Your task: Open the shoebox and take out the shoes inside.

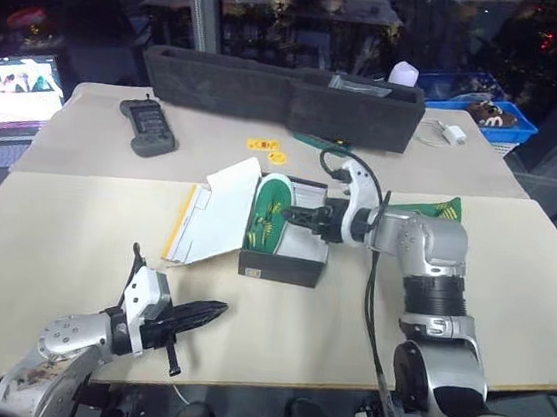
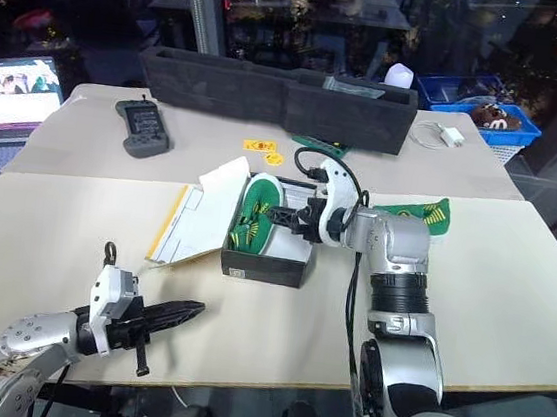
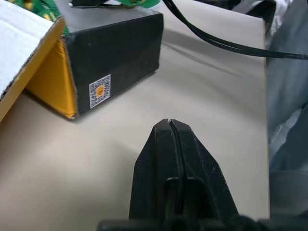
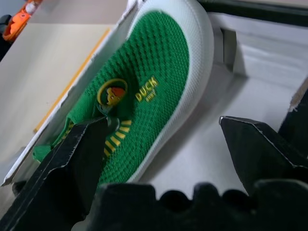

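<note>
1. The shoebox sits near the middle of the near table, lid flipped open to the left so its white inside faces up and a yellow edge shows. The box walls are dark, with a small code sticker on the near end.
2. Inside, one green shoe leans against the left wall of the box, white sole edge showing and a yellow duck badge on the green knit upper. The right half of the box shows bare white floor.
3. A second green shoe appears to lie on the table to the right of the box, partly hidden by the right arm; it cannot be told for sure.
4. Handling, as a judgement: the shoe looks small, light and soft in its knit upper, with a firmer rubbery sole rim. Pinching across the sole edge and upper wall near the heel or midfoot should hold best; the knit alone may fold and slip.
5. The right gripper hangs just over the box with fingers spread wide, grasping nothing, one finger by the shoe.
6. The left gripper is clenched and empty, low over the near table edge, well apart from the box.
7. The table is pale, smooth and matte.
8. On the far table: a long dark foam tray, a handheld device and small yellow pieces. A laptop glows far left; blue bins stand far right.
</note>
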`<state>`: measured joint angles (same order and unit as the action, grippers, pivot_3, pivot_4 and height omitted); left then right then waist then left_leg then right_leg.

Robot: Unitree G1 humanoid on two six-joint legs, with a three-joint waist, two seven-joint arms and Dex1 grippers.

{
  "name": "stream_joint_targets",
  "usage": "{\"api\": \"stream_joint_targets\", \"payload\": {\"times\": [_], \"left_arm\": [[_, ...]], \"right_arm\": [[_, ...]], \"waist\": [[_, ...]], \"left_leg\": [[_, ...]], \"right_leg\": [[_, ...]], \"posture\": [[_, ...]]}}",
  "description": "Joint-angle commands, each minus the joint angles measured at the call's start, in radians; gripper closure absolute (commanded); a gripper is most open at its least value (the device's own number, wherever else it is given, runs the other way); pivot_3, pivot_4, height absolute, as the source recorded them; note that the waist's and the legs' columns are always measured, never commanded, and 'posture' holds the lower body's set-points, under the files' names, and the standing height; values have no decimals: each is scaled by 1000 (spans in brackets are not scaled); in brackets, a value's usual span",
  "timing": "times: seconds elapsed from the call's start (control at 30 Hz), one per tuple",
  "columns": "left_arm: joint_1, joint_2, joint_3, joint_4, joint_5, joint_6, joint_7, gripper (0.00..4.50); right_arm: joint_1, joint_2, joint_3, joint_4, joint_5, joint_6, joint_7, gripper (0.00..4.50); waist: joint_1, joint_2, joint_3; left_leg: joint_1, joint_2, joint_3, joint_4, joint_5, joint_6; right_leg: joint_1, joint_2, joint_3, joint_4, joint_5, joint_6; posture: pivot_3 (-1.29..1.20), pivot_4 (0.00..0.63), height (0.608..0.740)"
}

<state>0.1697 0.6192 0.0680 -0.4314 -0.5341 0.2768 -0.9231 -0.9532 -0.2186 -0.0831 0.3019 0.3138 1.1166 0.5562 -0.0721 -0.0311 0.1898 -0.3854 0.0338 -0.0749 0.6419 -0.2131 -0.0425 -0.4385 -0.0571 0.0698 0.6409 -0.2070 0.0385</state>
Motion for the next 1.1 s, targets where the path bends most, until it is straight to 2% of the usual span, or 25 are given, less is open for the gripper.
{"api": "stream_joint_targets", "payload": {"times": [0.03, 0.13, 0.3, 0.53, 0.87, 0.97, 1.03, 1.07, 1.1], "left_arm": [[7, -2, 4, -35, -8, -5, 3, 4500], [11, -4, 1, -37, -5, -7, 6, 4500], [12, -5, 2, -27, -1, -15, 6, 4500], [15, -8, 1, -19, 3, -27, 2, 4500], [22, -8, -3, -20, 3, -31, -3, 4500], [23, -9, -2, -21, 2, -30, -3, 4500], [24, -8, -1, -23, 2, -29, -2, 4500], [24, -8, -1, -24, 2, -29, -2, 4500], [24, -8, -1, -24, 2, -28, -1, 4500]], "right_arm": [[-64, -7, 34, 132, -18, -100, 30, 20], [-126, 3, 64, 242, -29, -158, 65, 20], [-197, 33, 140, 314, -60, -209, 107, 20], [-182, 65, 235, 398, -132, -292, 144, 20], [-194, 84, 224, 650, -181, -425, 175, 20], [-214, 87, 208, 678, -185, -455, 176, 694], [-227, 88, 199, 675, -181, -463, 181, 1370], [-236, 86, 193, 669, -178, -465, 183, 1851], [-242, 85, 189, 665, -177, -467, 185, 2026]], "waist": [[-1, 0, 0], [-2, 0, 0], [-1, 0, 0], [-6, 0, 0], [-2, -4, -3], [-2, -4, -3], [-2, -4, -4], [-2, -4, -4], [-2, -4, -3]], "left_leg": [[0, 0, 0, 0, 0, 0], [1, 0, 0, 0, 0, 0], [-1, 0, 0, 0, 0, 0], [0, 0, 0, 0, 0, 1], [2, 0, 0, 0, -1, 1], [6, 0, 0, 0, -1, 1], [7, 1, 0, 0, -1, 1], [8, 1, 0, 0, -1, 1], [7, 1, 0, 0, -1, 1]], "right_leg": [[0, 0, 0, 0, 0, 0], [0, 0, 0, 0, 0, 0], [-1, 0, 0, 0, 0, 0], [-1, 1, 0, 0, 0, 0], [2, 1, 0, 0, 0, 0], [4, 1, 0, 0, -1, -1], [6, 1, 0, 0, -1, -1], [6, 1, 0, 0, -1, -1], [6, 1, 0, 0, -1, -1]], "posture": [[0, 150, 720], [0, 150, 720], [0, 150, 720], [0, 150, 720], [0, 150, 720], [0, 150, 720], [0, 150, 720], [0, 150, 720], [0, 150, 720]]}}
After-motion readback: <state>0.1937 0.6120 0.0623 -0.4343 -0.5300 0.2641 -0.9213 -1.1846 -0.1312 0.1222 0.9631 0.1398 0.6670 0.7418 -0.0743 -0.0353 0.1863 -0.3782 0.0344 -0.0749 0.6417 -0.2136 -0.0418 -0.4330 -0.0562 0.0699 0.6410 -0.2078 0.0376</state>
